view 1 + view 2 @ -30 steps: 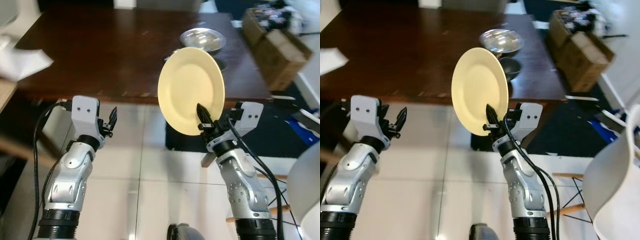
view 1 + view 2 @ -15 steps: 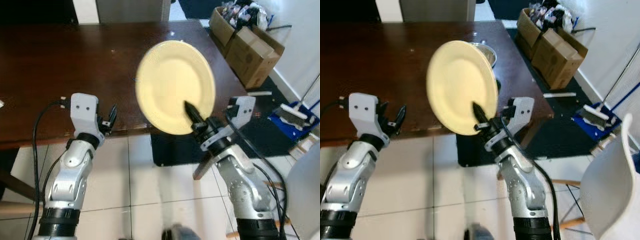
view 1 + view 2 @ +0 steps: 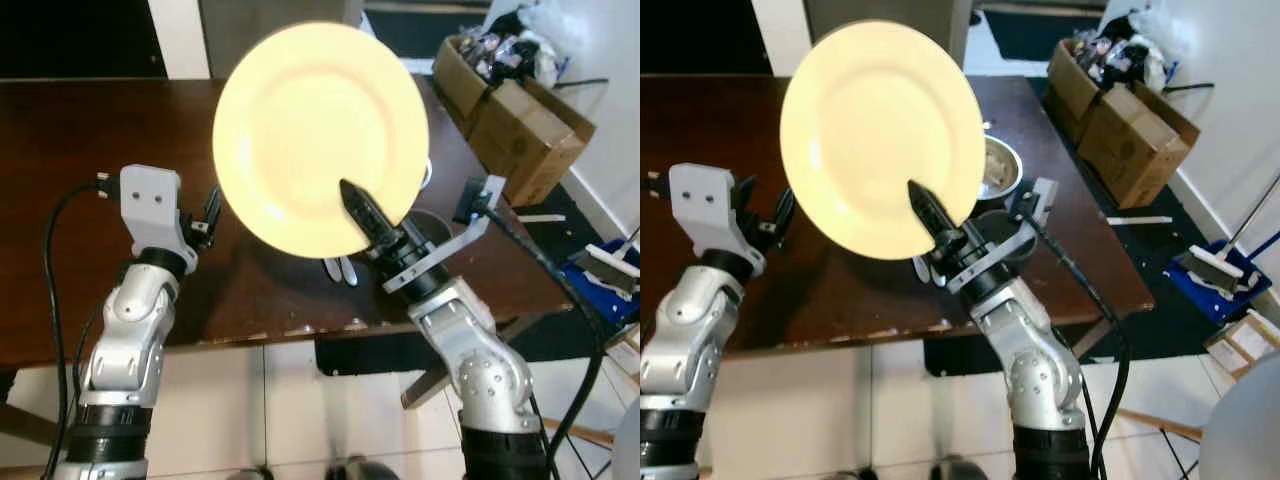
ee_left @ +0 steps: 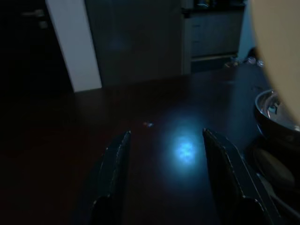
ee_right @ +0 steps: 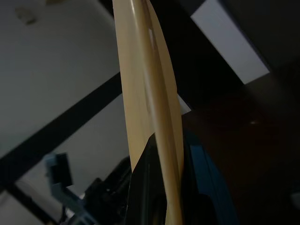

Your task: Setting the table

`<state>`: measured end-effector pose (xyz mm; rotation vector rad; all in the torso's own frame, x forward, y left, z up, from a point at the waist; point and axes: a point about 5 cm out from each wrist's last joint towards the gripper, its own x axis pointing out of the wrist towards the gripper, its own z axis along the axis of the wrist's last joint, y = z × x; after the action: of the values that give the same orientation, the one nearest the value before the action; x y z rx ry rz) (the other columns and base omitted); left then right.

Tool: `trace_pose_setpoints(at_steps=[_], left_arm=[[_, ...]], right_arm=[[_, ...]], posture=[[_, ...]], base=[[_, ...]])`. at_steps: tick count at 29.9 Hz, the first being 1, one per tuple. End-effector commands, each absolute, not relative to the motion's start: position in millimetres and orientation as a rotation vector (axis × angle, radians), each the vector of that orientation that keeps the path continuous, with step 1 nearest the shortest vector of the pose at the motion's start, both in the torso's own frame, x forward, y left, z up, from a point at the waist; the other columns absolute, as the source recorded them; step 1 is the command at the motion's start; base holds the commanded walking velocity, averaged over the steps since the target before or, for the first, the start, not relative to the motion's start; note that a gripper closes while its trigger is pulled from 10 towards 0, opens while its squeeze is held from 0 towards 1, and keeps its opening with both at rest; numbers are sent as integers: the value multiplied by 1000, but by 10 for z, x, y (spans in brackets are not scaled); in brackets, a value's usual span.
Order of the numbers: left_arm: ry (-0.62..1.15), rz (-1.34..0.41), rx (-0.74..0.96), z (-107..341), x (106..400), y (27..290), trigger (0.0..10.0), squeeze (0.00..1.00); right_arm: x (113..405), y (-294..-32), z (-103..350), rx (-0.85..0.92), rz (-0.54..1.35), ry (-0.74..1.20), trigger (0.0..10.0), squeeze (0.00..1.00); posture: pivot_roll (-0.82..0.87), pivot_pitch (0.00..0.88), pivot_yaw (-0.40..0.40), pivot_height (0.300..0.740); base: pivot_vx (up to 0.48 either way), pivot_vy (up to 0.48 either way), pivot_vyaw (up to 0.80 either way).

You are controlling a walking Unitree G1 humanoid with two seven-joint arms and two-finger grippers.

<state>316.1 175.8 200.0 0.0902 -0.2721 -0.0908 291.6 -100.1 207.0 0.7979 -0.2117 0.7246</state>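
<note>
Left eye view: compared with the earlier frame, the camera is now standing closer to the dark table point(image 3: 120, 140), and the yellow plate point(image 3: 320, 135) is being held higher, over the table's near right part. The right gripper point(image 3: 365, 215) is clamping the plate's lower rim, holding it upright. The left gripper point(image 4: 161, 154) is hovering over the table, fingers apart, holding nothing. A metal bowl point(image 3: 995, 165) is sitting behind the plate.
</note>
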Motion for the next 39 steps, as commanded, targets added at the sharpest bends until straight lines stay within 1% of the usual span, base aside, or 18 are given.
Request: trace_pose_setpoints(at_steps=[1, 2, 3, 5, 6, 8, 9, 12, 15, 20, 23, 28, 29, 30, 34, 36, 39], left_arm=[[-276, -102, 104, 1999, 3166, 1722, 10000, 0], [-278, -93, 109, 2005, 3160, 1737, 10000, 0], [-279, -83, 121, 2019, 3145, 1770, 10000, 0], [-293, -87, 157, 2040, 3125, 1788, 10000, 0], [-299, -98, 176, 2056, 3103, 1805, 10000, 0], [-316, -118, 200, 2098, 3063, 1836, 10000, 0], [-316, -118, 200, 2098, 3063, 1836, 10000, 0], [-344, -157, 236, 2233, 2988, 1933, 10000, 0], [-352, -163, 246, 2284, 2978, 1958, 10000, 0], [-387, -152, 253, 2439, 2981, 2007, 10000, 0], [-425, -157, 251, 2574, 2979, 1990, 10000, 0], [-450, -177, 248, 2690, 2969, 1959, 10000, 0], [-456, -191, 252, 2726, 2962, 1944, 10000, 0], [-450, -243, 280, 2778, 2949, 1902, 10000, 0], [-406, -307, 365, 2773, 2944, 1853, 10000, 0], [-386, -379, 381, 2769, 2919, 1803, 10000, 0], [-381, -391, 387, 2758, 2919, 1788, 10000, 0]], right_arm=[[2945, -1002, 2002, 817, 707, -178, 10000, 0], [2974, -990, 1938, 833, 689, -146, 10000, 0], [3053, -972, 1785, 870, 625, -57, 10000, 0], [3104, -944, 1659, 892, 585, 49, 10000, 0], [3113, -932, 1645, 944, 592, 66, 10000, 0], [3135, -917, 1641, 975, 601, 74, 10000, 0], [3135, -917, 1641, 975, 601, 74, 10000, 0], [3134, -797, 1699, 951, 715, 118, 10000, 0], [3123, -752, 1726, 949, 767, 127, 10000, 0], [3190, -621, 1629, 958, 749, 237, 10000, 0], [3189, -498, 1522, 958, 732, 325, 10000, 0], [3179, -434, 1421, 951, 730, 375, 10000, 0], [3182, -418, 1377, 940, 722, 393, 10000, 0], [3197, -396, 1303, 953, 700, 427, 10000, 0], [3242, -410, 1226, 969, 654, 449, 10000, 0], [3311, -460, 1206, 997, 605, 441, 10000, 0], [3342, -470, 1202, 1001, 597, 437, 10000, 0]], posture=[[-106, 49, 37, 740], [-106, 49, 37, 740], [-106, 49, 37, 740], [-97, 48, 38, 740], [-97, 48, 38, 740], [-97, 48, 38, 740], [-97, 48, 38, 740], [-89, 56, 41, 740], [-89, 56, 41, 740], [-72, 62, 34, 740], [-62, 70, 28, 740], [-58, 72, 27, 740], [-58, 72, 27, 740], [-42, 80, 29, 740], [-34, 83, 30, 740], [-29, 87, 40, 740], [-26, 89, 46, 740]], base=[[480, 0, 0], [480, 0, 0], [364, 0, 0], [334, 0, 0], [262, 0, 0], [131, 0, 0], [0, 0, 0], [0, 0, 0], [0, 0, 0], [0, 0, 0], [0, 0, 0], [0, 0, 0], [0, 0, 0], [0, 0, 0], [0, 0, 0], [0, 0, 0], [0, 0, 0]])
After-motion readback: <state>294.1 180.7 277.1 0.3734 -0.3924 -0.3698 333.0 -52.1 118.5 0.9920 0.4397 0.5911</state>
